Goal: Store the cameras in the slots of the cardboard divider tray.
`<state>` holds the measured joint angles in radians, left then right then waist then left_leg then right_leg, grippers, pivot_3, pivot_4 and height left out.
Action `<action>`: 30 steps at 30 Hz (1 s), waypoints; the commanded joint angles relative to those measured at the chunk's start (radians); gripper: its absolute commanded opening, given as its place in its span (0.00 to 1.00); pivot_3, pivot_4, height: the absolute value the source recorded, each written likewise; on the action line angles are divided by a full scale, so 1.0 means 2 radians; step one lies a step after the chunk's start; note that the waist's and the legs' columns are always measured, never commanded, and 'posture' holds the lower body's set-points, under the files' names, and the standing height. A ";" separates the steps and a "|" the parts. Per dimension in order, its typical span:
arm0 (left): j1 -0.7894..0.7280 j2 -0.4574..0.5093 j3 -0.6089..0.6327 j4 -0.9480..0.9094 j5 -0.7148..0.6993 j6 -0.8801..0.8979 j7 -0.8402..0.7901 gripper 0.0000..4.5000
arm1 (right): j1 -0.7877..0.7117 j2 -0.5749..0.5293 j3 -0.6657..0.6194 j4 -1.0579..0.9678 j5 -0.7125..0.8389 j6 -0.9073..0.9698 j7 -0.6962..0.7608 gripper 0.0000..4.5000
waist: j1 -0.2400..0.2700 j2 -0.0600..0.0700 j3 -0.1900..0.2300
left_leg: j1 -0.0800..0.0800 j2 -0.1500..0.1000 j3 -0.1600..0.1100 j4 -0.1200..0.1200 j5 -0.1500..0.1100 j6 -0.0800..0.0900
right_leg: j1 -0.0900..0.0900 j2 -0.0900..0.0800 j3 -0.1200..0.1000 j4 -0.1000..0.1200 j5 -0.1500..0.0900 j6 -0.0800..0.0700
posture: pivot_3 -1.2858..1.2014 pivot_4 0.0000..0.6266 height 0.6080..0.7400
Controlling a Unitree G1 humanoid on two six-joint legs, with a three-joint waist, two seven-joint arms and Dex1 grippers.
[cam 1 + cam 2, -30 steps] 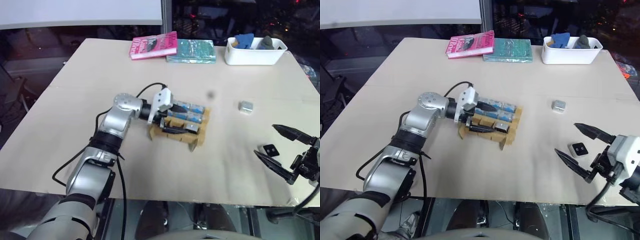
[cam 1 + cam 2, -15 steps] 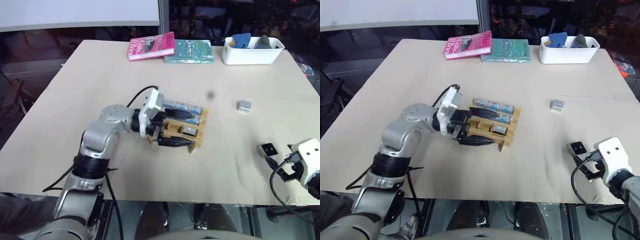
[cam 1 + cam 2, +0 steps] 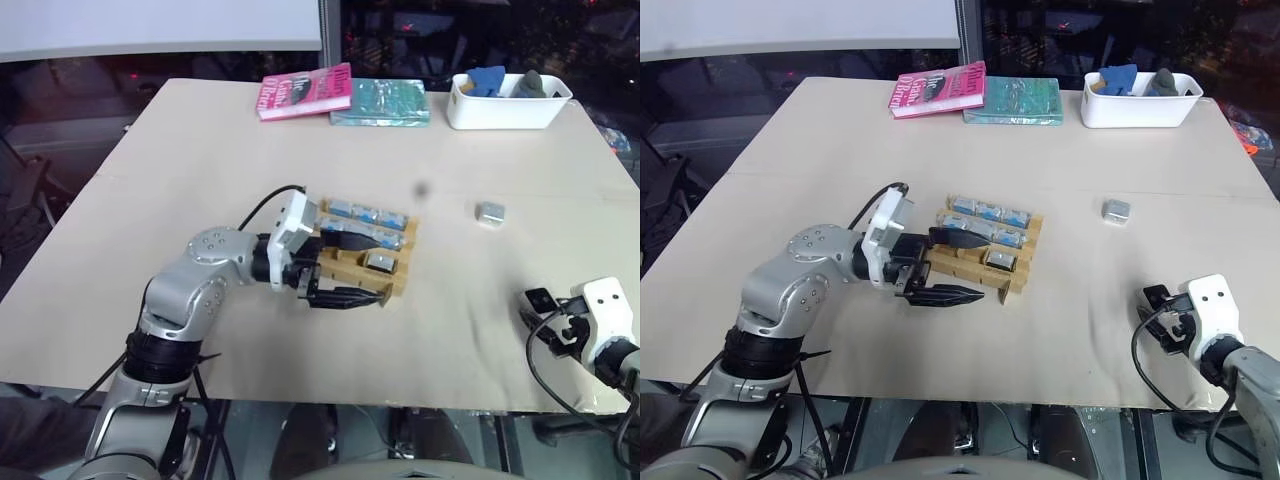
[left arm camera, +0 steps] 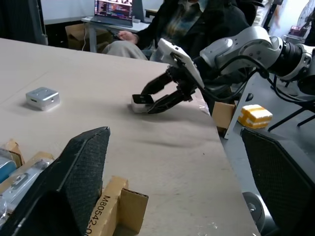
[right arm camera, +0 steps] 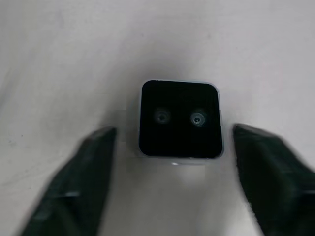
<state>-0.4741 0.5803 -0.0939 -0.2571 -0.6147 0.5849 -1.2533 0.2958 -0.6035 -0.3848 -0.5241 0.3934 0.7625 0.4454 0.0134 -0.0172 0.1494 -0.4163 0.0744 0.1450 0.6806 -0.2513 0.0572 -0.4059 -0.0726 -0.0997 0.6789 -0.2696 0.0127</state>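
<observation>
A: Where are things?

B: The cardboard divider tray (image 3: 372, 256) sits mid-surface, several cameras (image 3: 362, 213) already slotted. The left tool (image 3: 352, 268) gapes open at its near edge. The right tool (image 5: 172, 162) straddles a black-faced camera (image 5: 179, 119) near the right edge, fingers (image 5: 83, 162) not yet touching it.

A: Risk?

B: Closing off-centre could squirt it off the surface. The left wrist view shows a seated person beyond; the head views don't.

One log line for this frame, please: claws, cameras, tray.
left claw open at cardboard tray | right claw at black-faced camera on table | silver camera loose on table | several slots filled
</observation>
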 commanded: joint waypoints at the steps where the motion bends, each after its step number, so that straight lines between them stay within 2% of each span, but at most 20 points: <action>1: -0.002 0.005 0.009 -0.019 -0.016 0.005 0.007 0.99 | -0.007 -0.006 0.003 0.001 -0.006 -0.009 0.003 0.42 | 0.000 0.000 0.000 | 0.000 0.000 0.000 0.000 0.000 0.000 | 0.000 0.000 0.000 0.000 0.000 0.000 | 0.52 0.24 1.00; 4: -0.002 0.000 0.017 -0.018 -0.025 0.017 0.028 0.99 | -0.008 -0.009 0.007 -0.003 -0.016 -0.028 0.009 0.41 | -0.001 0.000 0.000 | 0.000 0.000 0.000 0.000 0.000 0.000 | 0.000 0.000 0.000 0.000 0.000 0.001 | 0.52 0.24 1.00; 6: -0.005 -0.014 0.029 -0.021 -0.045 0.050 0.068 0.99 | 0.000 -0.019 0.016 -0.021 -0.037 -0.088 0.028 0.41 | -0.001 0.000 0.000 | 0.000 0.000 0.000 0.000 0.000 0.000 | 0.000 0.000 0.000 0.000 0.000 0.001 | 0.52 0.24 1.00; 11: -0.050 -0.036 0.066 -0.003 -0.199 0.234 0.143 0.99 | -0.002 -0.043 0.064 -0.106 -0.084 -0.256 0.090 0.41 | -0.001 0.000 0.001 | 0.000 0.000 0.000 0.000 0.000 0.000 | 0.000 0.000 0.000 0.000 -0.001 0.001 | 0.52 0.24 1.00; 13: -0.070 -0.042 0.065 0.010 -0.235 0.299 0.178 0.99 | -0.024 -0.044 0.091 -0.130 -0.094 -0.284 0.094 0.41 | -0.001 0.000 0.001 | 0.000 0.000 -0.001 0.000 0.000 0.000 | 0.000 0.000 0.000 0.000 -0.001 0.001 | 0.52 0.24 1.00; 17: -0.088 -0.075 0.057 0.021 -0.256 0.347 0.237 0.99 | -0.068 -0.044 0.129 -0.159 -0.108 -0.299 0.095 0.41 | 0.000 0.000 0.001 | 0.000 -0.001 -0.001 0.000 0.000 0.000 | 0.000 0.000 0.001 0.000 -0.001 0.002 | 0.52 0.24 1.00; 22: -0.109 -0.123 0.079 0.042 -0.291 0.385 0.309 0.99 | -0.081 -0.047 0.139 -0.179 -0.114 -0.294 0.098 0.41 | 0.001 -0.001 0.001 | 0.000 -0.001 -0.002 0.000 0.000 0.000 | 0.000 0.000 0.001 0.000 0.000 0.001 | 0.52 0.24 1.00; 30: -0.115 -0.127 0.082 0.047 -0.302 0.398 0.335 0.99 | -0.083 -0.046 0.142 -0.189 -0.122 -0.288 0.099 0.41 | -0.001 -0.001 0.001 | 0.001 -0.001 -0.003 0.000 0.000 -0.001 | 0.000 0.001 0.002 0.000 0.000 0.001 | 0.52 0.24 1.00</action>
<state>-0.6927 0.3242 0.0478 -0.1523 -1.1912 1.3733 -0.5828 0.1410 -0.6917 -0.0920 -0.8554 0.1507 0.1926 0.6469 0.0123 -0.0189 0.1522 -0.4152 0.0722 0.1388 0.6810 -0.2507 0.0556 -0.4058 -0.0709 -0.0964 0.6792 -0.2701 0.0147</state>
